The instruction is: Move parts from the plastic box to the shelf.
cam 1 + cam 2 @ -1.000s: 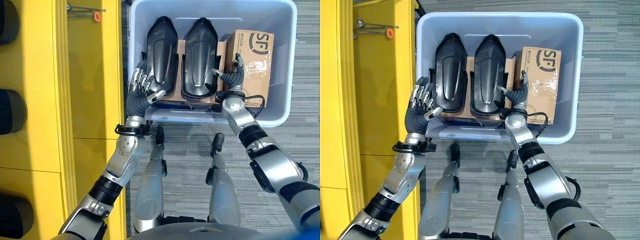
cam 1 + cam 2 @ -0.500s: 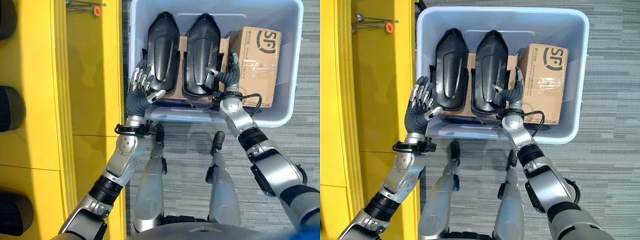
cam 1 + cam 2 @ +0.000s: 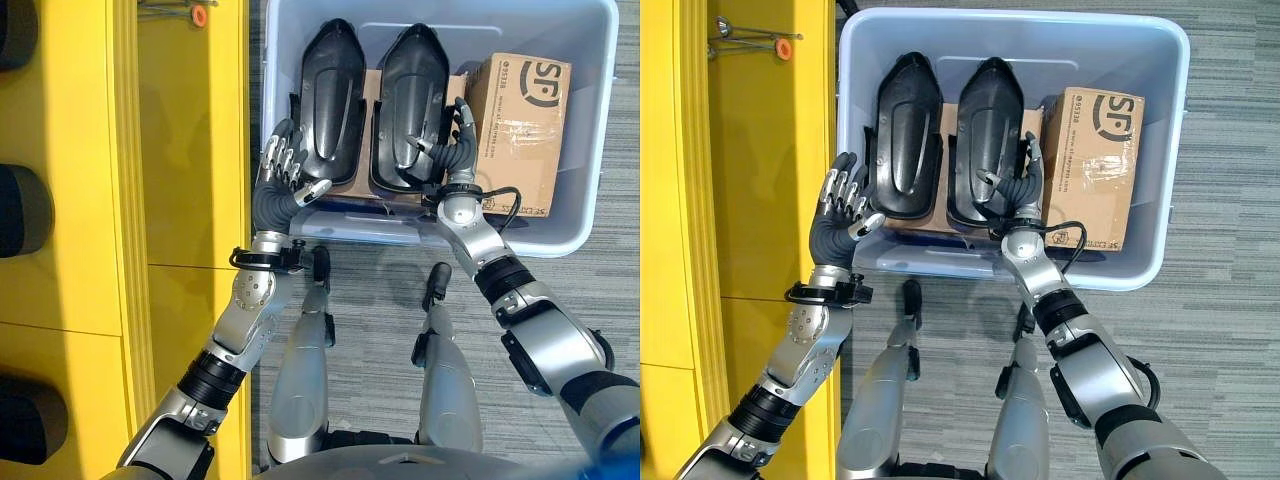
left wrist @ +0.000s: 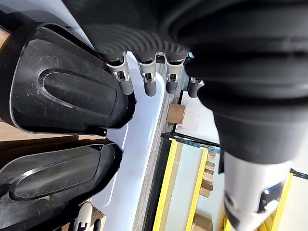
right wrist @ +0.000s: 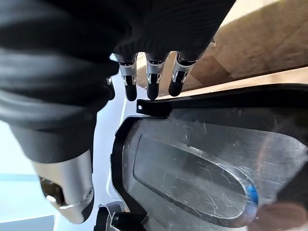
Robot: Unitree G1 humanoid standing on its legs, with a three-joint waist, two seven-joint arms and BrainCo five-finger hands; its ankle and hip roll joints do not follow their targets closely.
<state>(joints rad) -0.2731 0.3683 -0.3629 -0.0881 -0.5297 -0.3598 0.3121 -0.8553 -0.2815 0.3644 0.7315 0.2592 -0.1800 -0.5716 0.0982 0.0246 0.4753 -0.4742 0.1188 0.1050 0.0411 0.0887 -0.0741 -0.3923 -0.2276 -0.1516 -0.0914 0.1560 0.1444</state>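
Observation:
A pale blue plastic box (image 3: 470, 30) stands on the floor in front of me. Inside it two black moulded parts lie side by side on brown cardboard, the left one (image 3: 335, 100) and the right one (image 3: 410, 100). A cardboard carton (image 3: 520, 120) fills the box's right end. My left hand (image 3: 283, 185) is open at the box's near left corner, its fingers (image 4: 147, 82) just short of the left part (image 4: 67, 91). In the gap between the right part and the carton, my right hand (image 3: 455, 145) is open. Its fingers (image 5: 153, 82) lie along that part's flange (image 5: 202, 168).
A yellow shelf (image 3: 180, 150) runs down the left side, close to the box. Dark rounded things (image 3: 20, 210) lie at its far left edge. An orange-tipped metal tool (image 3: 195, 14) lies at the shelf's top. Grey carpet (image 3: 600, 320) spreads to the right.
The whole picture has shifted a little. My right hand has slid from the carton's side to the right part's edge, with its thumb over the part. The left hand has stayed put.

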